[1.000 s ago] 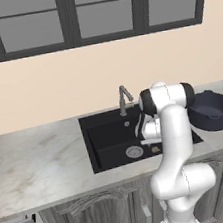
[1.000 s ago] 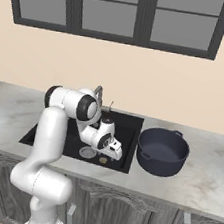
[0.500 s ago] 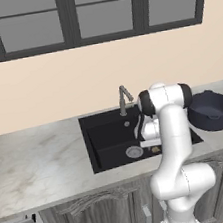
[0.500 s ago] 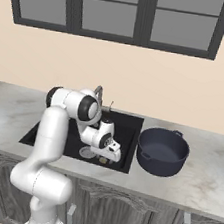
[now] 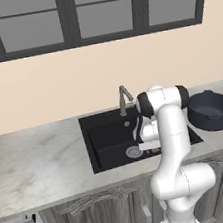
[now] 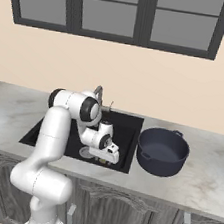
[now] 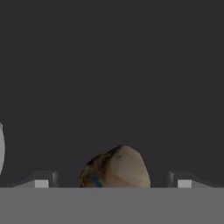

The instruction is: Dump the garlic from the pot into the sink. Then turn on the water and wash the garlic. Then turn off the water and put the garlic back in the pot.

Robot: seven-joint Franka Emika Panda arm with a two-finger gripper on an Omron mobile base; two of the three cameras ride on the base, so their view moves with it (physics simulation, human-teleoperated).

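Observation:
The garlic (image 7: 116, 168), a pale tan lump with brown patches, lies on the matte black sink floor (image 7: 113, 78). It sits between my two fingertips, one (image 7: 41, 181) to its left and one to its right, with a gap on each side. My gripper (image 7: 113, 183) is open and holds nothing. From the base views, my hand (image 5: 144, 140) reaches down into the sink (image 5: 104, 135) just right of the round steel drain (image 5: 134, 152). The dark navy pot (image 5: 212, 111) stands upright on the counter right of the sink, apart from the gripper (image 6: 107, 159).
The slim grey faucet (image 5: 124, 97) rises at the sink's back rim, close behind my arm's upper joint. The drain's edge (image 7: 1, 148) shows at the left of the hand view. Marble counter (image 5: 35, 165) stretches to the left, and a window sits in the wall above the sink.
My hand has sunk slightly lower into the sink over the garlic. The jaws stay wide, and the pot has not moved.

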